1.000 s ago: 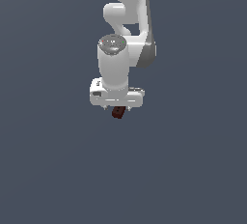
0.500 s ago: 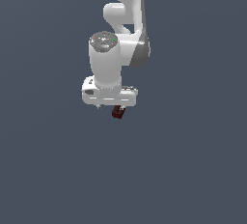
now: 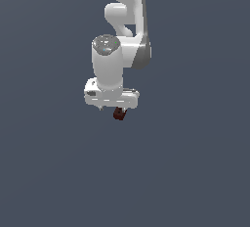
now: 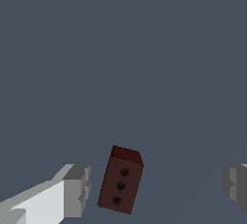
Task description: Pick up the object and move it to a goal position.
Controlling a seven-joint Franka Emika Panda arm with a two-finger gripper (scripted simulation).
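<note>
The object is a tiny maroon block just below the white hand of my gripper in the exterior view. In the wrist view the block is a small cuboid with three dark dots on one face, standing askew between my fingers. One grey fingertip is a small gap from it, and the other fingertip is far off on the opposite side. The gripper is open and neither pad touches the block.
The white arm rises above the hand toward the top of the exterior view. All around is a plain dark grey-blue surface with no other objects or edges in view.
The hand has shifted slightly toward the exterior view's left over the block. The block has stayed in about the same place.
</note>
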